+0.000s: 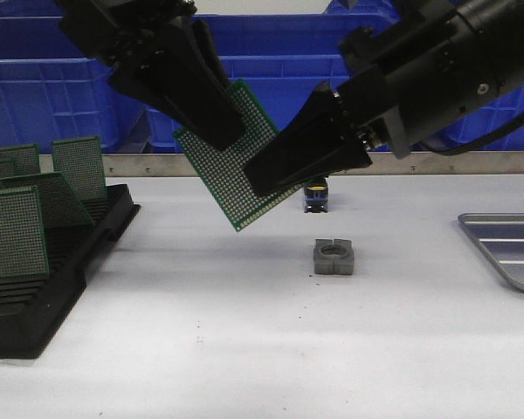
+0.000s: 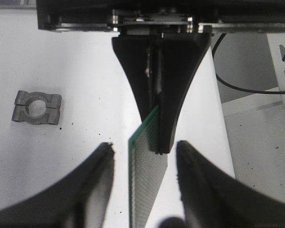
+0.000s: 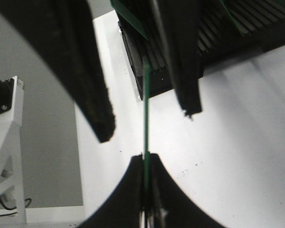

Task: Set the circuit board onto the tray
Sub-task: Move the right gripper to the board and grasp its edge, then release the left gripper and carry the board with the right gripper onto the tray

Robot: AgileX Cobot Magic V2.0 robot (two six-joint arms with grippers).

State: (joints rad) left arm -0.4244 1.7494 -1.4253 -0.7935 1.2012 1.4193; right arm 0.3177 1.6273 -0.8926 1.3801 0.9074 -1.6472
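Observation:
A green perforated circuit board point(image 1: 231, 175) hangs tilted above the middle of the table. My right gripper point(image 1: 255, 182) is shut on its right edge; in the right wrist view the board's thin edge point(image 3: 146, 118) runs up from the closed fingertips point(image 3: 146, 159). My left gripper point(image 1: 220, 133) is open around the board's upper left part, its fingers point(image 2: 102, 161) standing clear on either side of the board point(image 2: 145, 190). The silver ridged tray point(image 1: 485, 253) lies at the table's right edge, nothing on it in view.
A black slotted rack point(image 1: 70, 262) with several upright green boards stands at the left. A grey clamp block point(image 1: 334, 257) and a small blue-and-yellow part point(image 1: 316, 196) sit mid-table under the board. Blue crates point(image 1: 35, 78) line the back.

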